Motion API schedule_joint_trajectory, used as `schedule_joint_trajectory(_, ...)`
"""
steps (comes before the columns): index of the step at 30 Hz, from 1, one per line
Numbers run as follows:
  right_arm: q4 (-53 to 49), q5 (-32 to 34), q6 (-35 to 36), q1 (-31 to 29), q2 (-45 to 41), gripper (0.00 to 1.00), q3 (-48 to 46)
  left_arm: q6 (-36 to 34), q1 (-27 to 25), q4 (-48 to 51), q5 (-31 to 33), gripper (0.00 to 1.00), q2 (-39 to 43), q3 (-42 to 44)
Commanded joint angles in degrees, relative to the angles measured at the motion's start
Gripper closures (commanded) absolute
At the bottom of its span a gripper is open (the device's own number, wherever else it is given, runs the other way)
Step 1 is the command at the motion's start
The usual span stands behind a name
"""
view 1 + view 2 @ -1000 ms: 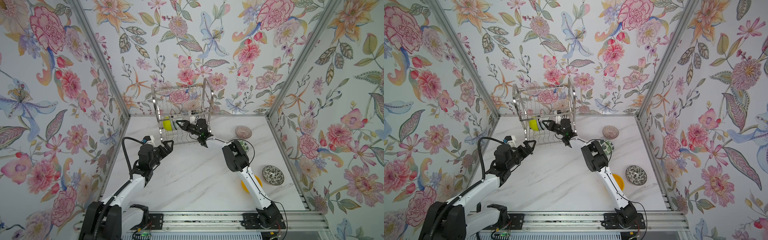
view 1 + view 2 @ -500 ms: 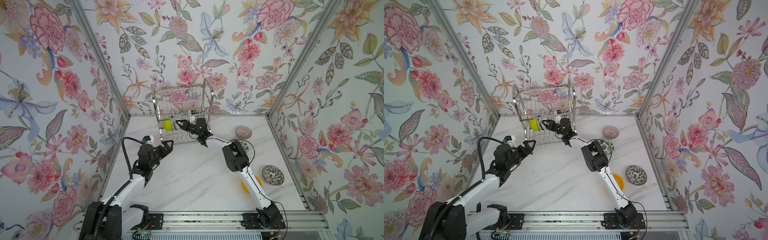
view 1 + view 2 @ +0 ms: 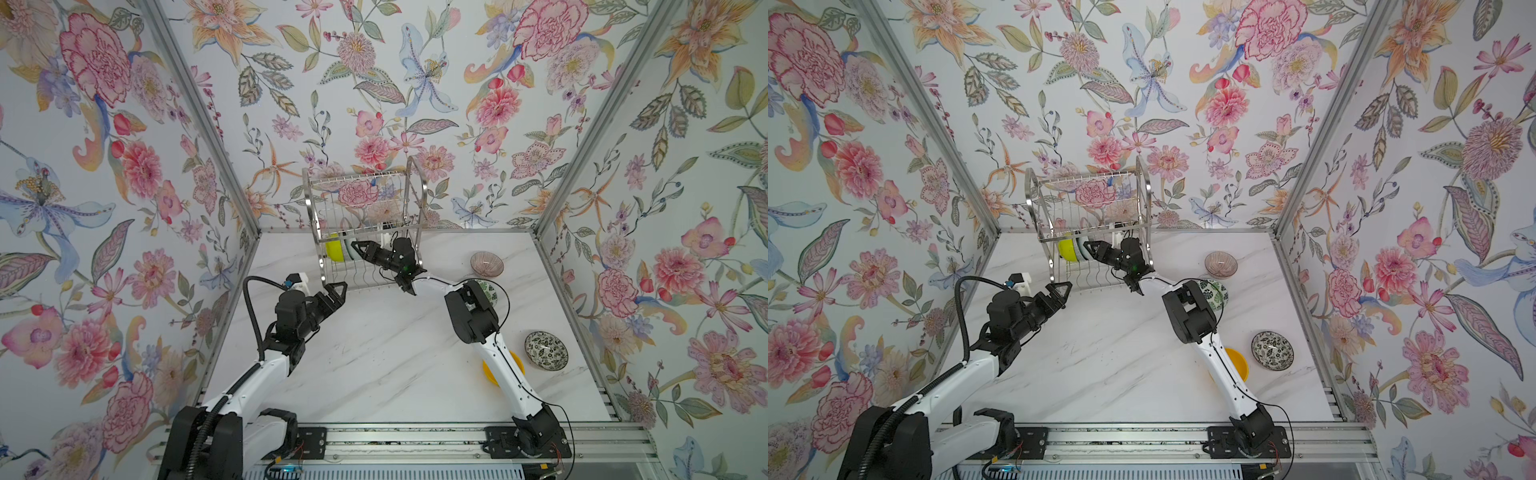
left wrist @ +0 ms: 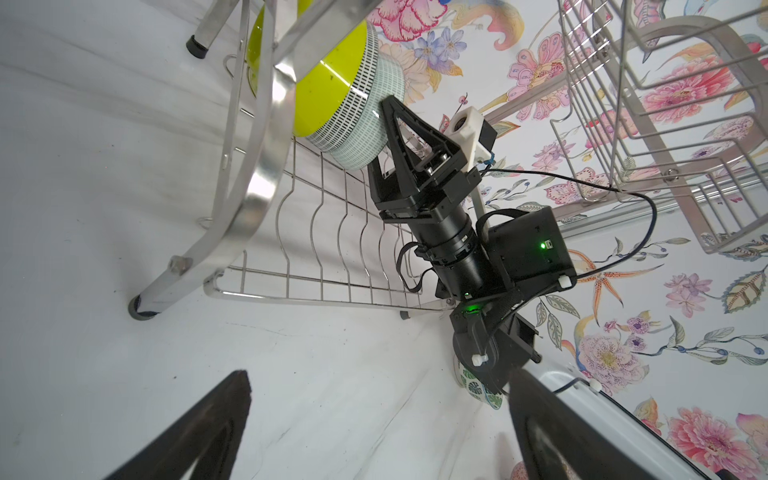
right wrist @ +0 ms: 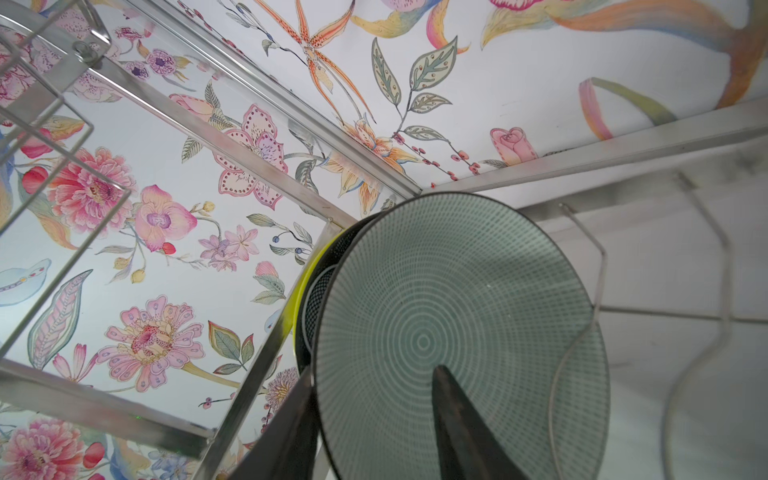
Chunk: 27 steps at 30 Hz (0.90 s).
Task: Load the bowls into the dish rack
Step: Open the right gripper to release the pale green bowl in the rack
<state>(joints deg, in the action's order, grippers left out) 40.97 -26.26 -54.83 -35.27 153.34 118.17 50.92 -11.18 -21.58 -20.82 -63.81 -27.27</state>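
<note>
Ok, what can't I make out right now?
Yellow bowl: both top views, mostly under the right arm.
Leaf bowl: both top views, largely behind that arm.
Dark bowl in the rack: right wrist view, only an edge shows behind the green bowl.

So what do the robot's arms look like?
Both are made of white tube-shaped links, the left arm and the right arm, with chunky black joints. Each ends in a black claw, the left gripper and the right gripper, whose fingers are pointy hollow triangles. A thick ribbed black hose loops along the left one, a thin black wire along the right, and a tiny green light glows.
</note>
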Motion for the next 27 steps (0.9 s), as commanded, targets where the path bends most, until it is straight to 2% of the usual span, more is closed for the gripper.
schedule_joint_trajectory(1, 1.94, 2.19, 0.86, 0.32, -5.18, 0.52, -4.55, 0.83, 0.62, -0.59, -0.98, 0.01, 1.08, 0.72)
schedule_joint_trajectory(6, 5.68, 4.48, 1.21, -0.05, -9.62, 0.48, -11.9, 1.46, 0.55, -0.31, -1.06, 0.01, 2.44, 1.34)
schedule_joint_trajectory(9, 7.16, 5.05, 1.48, -0.37, -11.47, 0.41, -15.02, 1.35, 0.54, 0.48, -1.06, 0.01, 3.6, 1.77)
schedule_joint_trajectory(13, 8.41, 6.02, 1.87, -0.9, -13.27, 0.37, -17.98, 1.22, 0.59, 1.45, -1.18, 0.01, 4.73, 2.43)
schedule_joint_trajectory(17, 9.55, 7.1, 2.38, -1.49, -14.88, 0.26, -20.37, 1.37, 0.61, 1.64, -1.84, 0.01, 5.08, 2.72)
schedule_joint_trajectory(24, 10.91, 8.14, 3.65, -2.65, -17.29, 0.14, -24.3, 1.07, 0.55, 2.17, -2.64, 0.01, 5.56, 2.75)
schedule_joint_trajectory(27, 11.44, 9.01, 4.96, -2.96, -19.34, 0.02, -27.31, 0.98, 0.55, 2.16, -2.97, 0.01, 5.74, 2.83)
